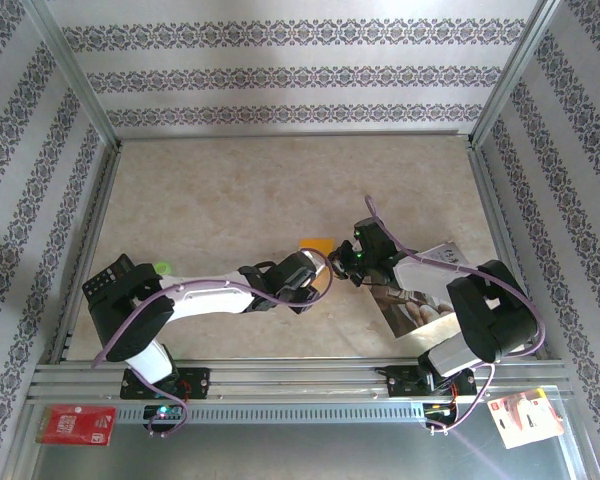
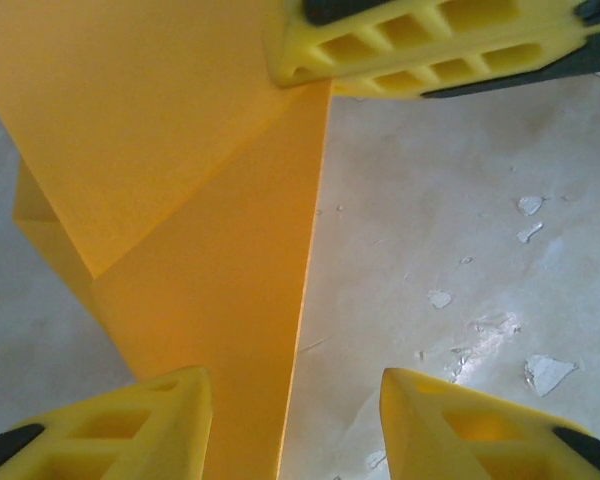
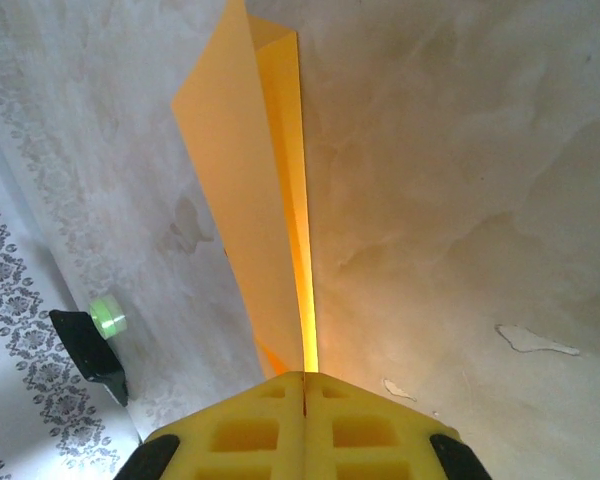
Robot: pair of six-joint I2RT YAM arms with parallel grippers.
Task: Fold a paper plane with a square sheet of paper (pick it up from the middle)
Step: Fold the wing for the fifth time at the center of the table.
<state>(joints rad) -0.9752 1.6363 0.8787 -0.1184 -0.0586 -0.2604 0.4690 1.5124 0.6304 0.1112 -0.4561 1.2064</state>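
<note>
Marbled beige table [image 1: 230,190] from above: the folded orange paper [image 1: 315,245] sits at its centre, between my left gripper [image 1: 308,265] and right gripper [image 1: 340,262]. Left wrist: my jaws stand apart astride the paper's long edge. Right wrist: fingers [image 3: 250,430] clamped on the crease, paper running straight ahead.

The sheet of paper [image 2: 180,200] is bright orange, a shade darker where its layers overlap. The left pincer [image 2: 295,400] and the right pincer [image 3: 303,385] both have yellow fingers with black backs. The desk [image 1: 230,190] is pale beige with a cloudy marble pattern and white flecks. The walls [image 1: 280,75] are white with bands of grey floral ornament. The left arm [image 1: 210,293] and right arm [image 1: 425,272] are white with black joints and purple cables [image 1: 110,345]. A red card [image 1: 75,424] lies by the grey metal rail [image 1: 300,412].
</note>
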